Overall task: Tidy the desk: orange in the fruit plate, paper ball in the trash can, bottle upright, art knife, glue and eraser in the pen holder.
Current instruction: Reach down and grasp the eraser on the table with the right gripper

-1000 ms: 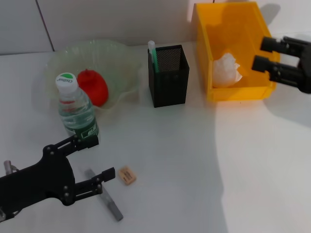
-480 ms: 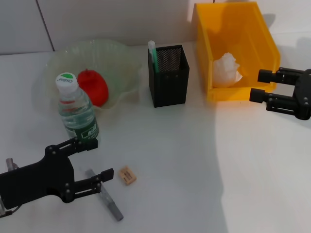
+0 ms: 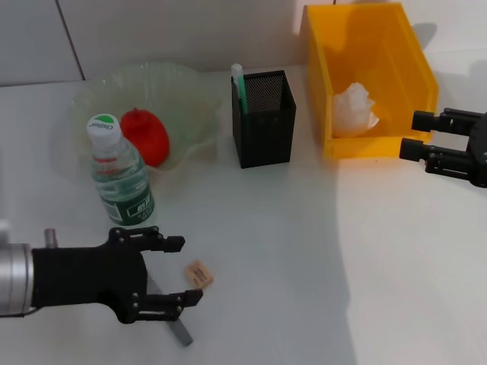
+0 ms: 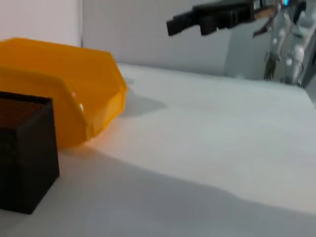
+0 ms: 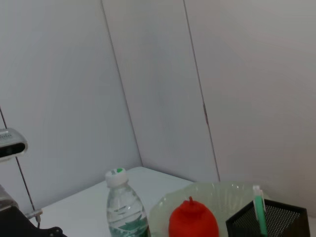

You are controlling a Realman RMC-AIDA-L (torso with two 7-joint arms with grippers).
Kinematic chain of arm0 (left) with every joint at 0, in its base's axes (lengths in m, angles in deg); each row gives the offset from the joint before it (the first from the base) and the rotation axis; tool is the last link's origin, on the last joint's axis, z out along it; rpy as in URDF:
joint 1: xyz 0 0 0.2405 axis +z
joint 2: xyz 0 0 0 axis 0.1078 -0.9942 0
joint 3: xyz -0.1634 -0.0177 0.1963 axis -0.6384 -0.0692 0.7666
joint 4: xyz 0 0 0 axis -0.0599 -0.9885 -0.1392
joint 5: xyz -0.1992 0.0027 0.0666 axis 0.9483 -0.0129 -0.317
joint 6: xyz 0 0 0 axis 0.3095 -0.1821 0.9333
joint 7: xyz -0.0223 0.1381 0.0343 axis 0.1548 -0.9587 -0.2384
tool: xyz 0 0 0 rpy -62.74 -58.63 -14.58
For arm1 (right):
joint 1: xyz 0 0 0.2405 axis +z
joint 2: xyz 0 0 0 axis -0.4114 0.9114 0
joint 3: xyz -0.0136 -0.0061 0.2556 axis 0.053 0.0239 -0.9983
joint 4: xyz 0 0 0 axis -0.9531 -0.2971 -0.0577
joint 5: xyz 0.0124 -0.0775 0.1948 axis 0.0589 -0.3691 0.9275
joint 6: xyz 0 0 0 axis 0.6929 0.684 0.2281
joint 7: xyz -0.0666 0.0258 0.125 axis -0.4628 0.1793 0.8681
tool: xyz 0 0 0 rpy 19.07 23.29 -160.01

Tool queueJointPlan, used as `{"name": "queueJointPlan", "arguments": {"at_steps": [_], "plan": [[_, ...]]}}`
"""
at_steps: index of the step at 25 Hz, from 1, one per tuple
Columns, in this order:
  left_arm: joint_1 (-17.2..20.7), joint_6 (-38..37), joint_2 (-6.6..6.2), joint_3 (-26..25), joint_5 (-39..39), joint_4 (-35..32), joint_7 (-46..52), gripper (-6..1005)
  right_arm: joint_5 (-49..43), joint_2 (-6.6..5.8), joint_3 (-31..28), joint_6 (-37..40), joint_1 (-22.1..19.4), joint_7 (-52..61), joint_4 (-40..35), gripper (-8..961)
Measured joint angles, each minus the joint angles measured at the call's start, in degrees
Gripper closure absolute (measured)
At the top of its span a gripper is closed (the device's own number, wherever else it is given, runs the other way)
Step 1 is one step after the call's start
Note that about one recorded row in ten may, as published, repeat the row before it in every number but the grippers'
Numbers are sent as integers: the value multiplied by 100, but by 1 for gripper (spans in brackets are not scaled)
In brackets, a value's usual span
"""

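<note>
My left gripper is open near the table's front left, its two fingertips just short of the tan eraser. The grey art knife lies partly under that gripper. The bottle stands upright beside the fruit plate, which holds the orange. A green-and-white glue stick stands in the black pen holder. The paper ball rests in the trash can. My right gripper is open just right of the can's front corner.
The left wrist view shows the trash can, the pen holder and my right gripper farther off. The right wrist view shows the bottle, orange and pen holder. A white wall stands behind the table.
My left gripper has turned and moved right, so its open fingers are now just short of the eraser. My right gripper came down from over the trash can to beside its front right corner.
</note>
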Motion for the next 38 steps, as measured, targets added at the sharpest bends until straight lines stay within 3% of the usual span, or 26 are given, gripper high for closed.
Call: {"name": "queueJointPlan", "arguments": {"at_steps": [2, 3, 7, 10, 13, 14, 19, 20, 21, 27, 28, 38], "plan": [[-31, 51, 0, 140, -259, -301, 171, 202, -3, -41, -1, 0, 11, -13, 81, 325], [-273, 12, -4, 253, -761, -712, 336, 202, -9, -56, -2, 1, 9, -22, 121, 325], [-506, -29, -14, 241, -1039, -812, 365, 203, -16, -58, -3, 3, -40, -31, 128, 325], [-1030, -244, -7, 253, -1867, -904, 491, 218, -19, -59, -2, 47, -64, -32, 143, 325], [-1030, -244, -7, 253, -1867, -904, 491, 240, -21, -57, -2, 72, -70, -31, 196, 325], [-1423, -488, 17, 365, -2384, -1010, 498, 247, -21, -57, -2, 72, -70, -31, 196, 325], [-1553, -534, 16, 464, -2562, -1165, 467, 276, -22, -51, -36, 72, -66, -14, 315, 325], [-1640, -551, 16, 556, -2690, -1291, 441, 282, -18, -34, -41, 73, -63, -6, 329, 325], [-1963, -527, 24, 969, -3159, -1444, 265, 276, -4, 13, -47, 75, -59, 3, 333, 325], [-2298, -483, 47, 1316, -3469, -1214, 83, 264, -6, 139, -49, 78, -26, 21, 349, 325], [-2529, -280, 56, 1896, -3906, -1054, -45, 265, -6, 172, -50, 77, -19, 22, 359, 325], [-2800, -51, 61, 2691, -4622, -999, -15, 266, -1, 240, -46, 74, 3, 22, 363, 326]]}}
